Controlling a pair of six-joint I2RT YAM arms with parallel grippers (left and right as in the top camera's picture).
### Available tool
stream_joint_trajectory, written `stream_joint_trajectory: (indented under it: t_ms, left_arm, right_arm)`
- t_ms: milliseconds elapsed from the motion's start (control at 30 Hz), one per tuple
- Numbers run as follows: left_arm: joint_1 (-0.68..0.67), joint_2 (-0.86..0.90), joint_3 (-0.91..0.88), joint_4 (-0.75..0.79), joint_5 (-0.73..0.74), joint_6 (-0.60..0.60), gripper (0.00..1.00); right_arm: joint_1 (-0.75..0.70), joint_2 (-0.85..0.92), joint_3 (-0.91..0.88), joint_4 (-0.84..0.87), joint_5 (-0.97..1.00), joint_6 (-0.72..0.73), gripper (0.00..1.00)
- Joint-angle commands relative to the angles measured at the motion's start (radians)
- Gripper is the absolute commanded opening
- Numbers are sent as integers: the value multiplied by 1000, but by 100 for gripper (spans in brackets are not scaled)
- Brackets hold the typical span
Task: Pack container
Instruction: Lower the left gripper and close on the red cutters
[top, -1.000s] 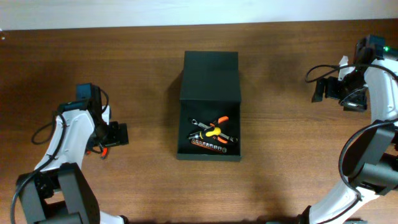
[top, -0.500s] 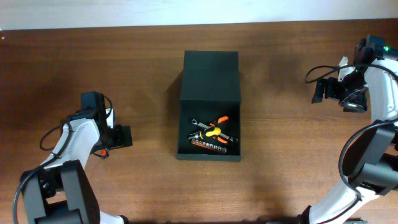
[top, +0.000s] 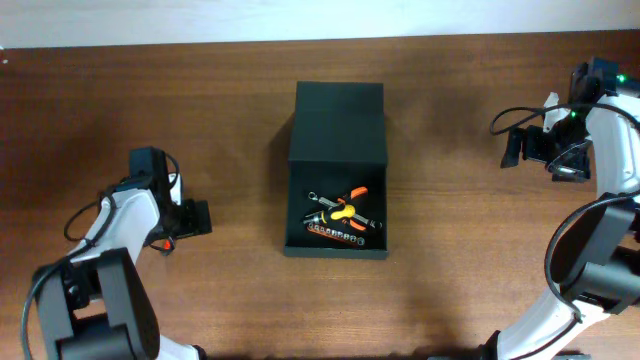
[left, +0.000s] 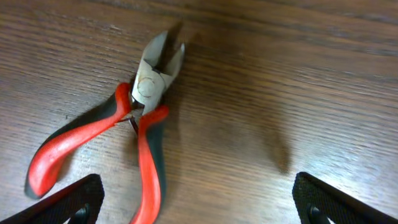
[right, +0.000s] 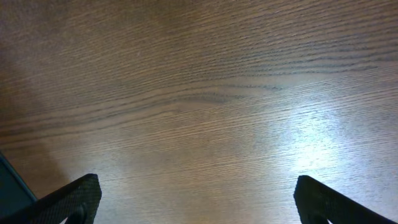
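Two arms stand out at the table's (top: 450, 290) sides, and the container (top: 330, 178) sits mid-table, well apart from both. Its lid (top: 337, 120) lies flat open on the far side. The box half holds orange-handled pliers (top: 354, 195), a yellow-handled tool (top: 343, 211) and a row of sockets (top: 335, 236) along the near wall, all bunched at the near end.

Your left gripper (left: 196, 196) is low over bare wood at the table's left. Its fingers (left: 78, 198) are spread wide and pinch nothing. Red-handled cutters (left: 134, 124) lie flat just ahead of them, nose pointing away and handles splayed back toward the left-hand finger. No contact shows.

Your right gripper (right: 196, 196) is at the far right edge. Its fingers (right: 78, 198) are spread wide too, with only wood grain between them.
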Motion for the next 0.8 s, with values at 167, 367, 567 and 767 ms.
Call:
stream_joint_trajectory:
  t_ms: [167, 367, 567, 767]
  left_arm:
    - [25, 84, -6, 22, 3, -6, 99]
    - [25, 101, -6, 18, 2, -6, 98]
    - [25, 102, -6, 32, -1, -6, 79]
    - [25, 116, -6, 34, -1, -6, 80]
  right_arm:
    - [2, 6, -2, -4, 2, -10, 99]
    - [2, 6, -2, -8, 2, -10, 99]
    - [2, 6, -2, -17, 2, -10, 99]
    - [2, 6, -2, -27, 2, -10, 99]
